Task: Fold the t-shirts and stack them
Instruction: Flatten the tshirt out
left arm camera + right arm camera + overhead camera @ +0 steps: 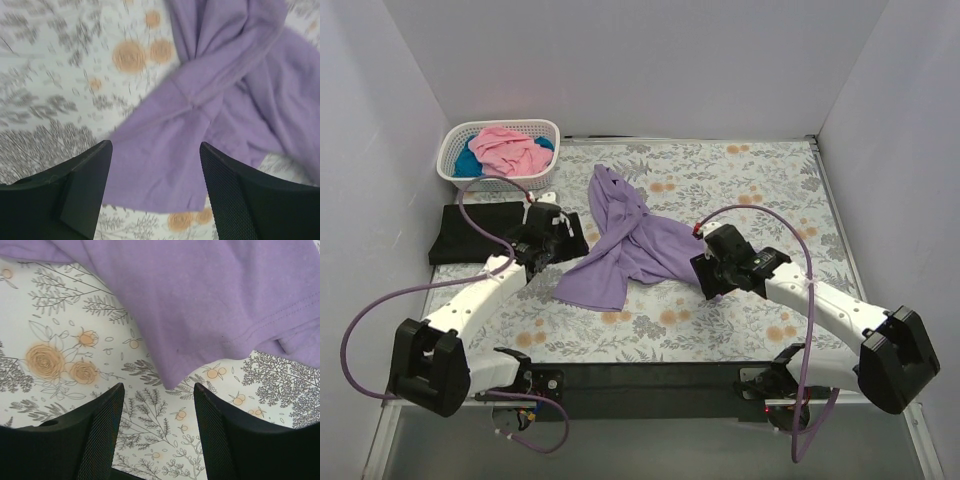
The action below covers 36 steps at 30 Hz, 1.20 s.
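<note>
The lavender t-shirt (625, 245) lies crumpled and twisted in the middle of the floral cloth. The black t-shirt (480, 232) lies folded at the left. The pink t-shirt (510, 148) and the teal t-shirt (468, 160) are bunched in the white basket (550, 128). My left gripper (557, 243) is open at the lavender shirt's left edge; in the left wrist view the shirt (210, 100) fills the gap between its fingers (87, 185). My right gripper (705, 262) is open at the shirt's right edge; its wrist view shows a shirt corner (210, 300) just ahead of the fingers (100, 430).
The grey-and-orange floral cloth (750, 190) covers the table. White walls close in the left, back and right. The basket stands at the back left corner. A black strip (650, 378) runs along the near edge between the arm bases.
</note>
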Motion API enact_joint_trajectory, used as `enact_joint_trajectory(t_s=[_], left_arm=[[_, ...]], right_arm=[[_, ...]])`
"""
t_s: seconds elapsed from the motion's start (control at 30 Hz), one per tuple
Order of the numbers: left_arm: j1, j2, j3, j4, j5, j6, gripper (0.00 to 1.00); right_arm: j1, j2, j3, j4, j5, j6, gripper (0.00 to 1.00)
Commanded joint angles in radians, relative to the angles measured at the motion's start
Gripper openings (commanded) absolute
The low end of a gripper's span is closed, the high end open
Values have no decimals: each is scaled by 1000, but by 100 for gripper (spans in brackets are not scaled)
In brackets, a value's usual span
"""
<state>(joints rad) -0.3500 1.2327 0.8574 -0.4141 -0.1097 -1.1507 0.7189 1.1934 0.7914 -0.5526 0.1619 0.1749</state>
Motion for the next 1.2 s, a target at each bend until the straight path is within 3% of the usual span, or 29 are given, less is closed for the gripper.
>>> enact_joint_trajectory(t_s=[0.0,0.3,0.47,0.5,0.6,0.63,0.73,0.83,0.87,0.97,1.0,1.03,1.1,1.17], left_arm=[[-30,-27,-110,-3,146,-38,66],[-49,135,-89,3,160,17,53],[-47,215,-118,-9,142,-1,48],[-47,223,-118,-15,134,-3,48],[-46,232,-115,-32,88,-17,47],[-47,237,-116,-32,91,-15,47],[-46,264,-107,-45,108,-15,47],[-46,283,-109,-46,108,-15,47],[-46,286,-107,-49,107,-17,46],[-46,289,-107,-52,143,-17,46],[-46,287,-109,-51,146,-17,46],[-47,283,-110,-51,145,-18,46],[-46,283,-113,-51,146,-20,46],[-47,283,-110,-52,150,-18,46]], right_arm=[[-48,27,-27,100,-28,-35,65],[-78,158,-58,164,-93,-54,63],[-79,205,-46,166,-90,-52,52],[-81,219,-43,163,-87,-49,47],[-90,236,-14,126,-32,-46,7],[-98,235,3,114,-13,-57,1],[-177,245,148,69,54,-121,1],[-304,319,418,43,120,-164,1],[-334,348,581,45,184,-172,1],[-446,550,822,63,264,-158,4],[-481,593,956,63,263,-155,12],[-490,630,1027,53,245,-155,34],[-495,704,1144,-11,202,-155,48],[-495,700,1110,-26,78,-137,54]])
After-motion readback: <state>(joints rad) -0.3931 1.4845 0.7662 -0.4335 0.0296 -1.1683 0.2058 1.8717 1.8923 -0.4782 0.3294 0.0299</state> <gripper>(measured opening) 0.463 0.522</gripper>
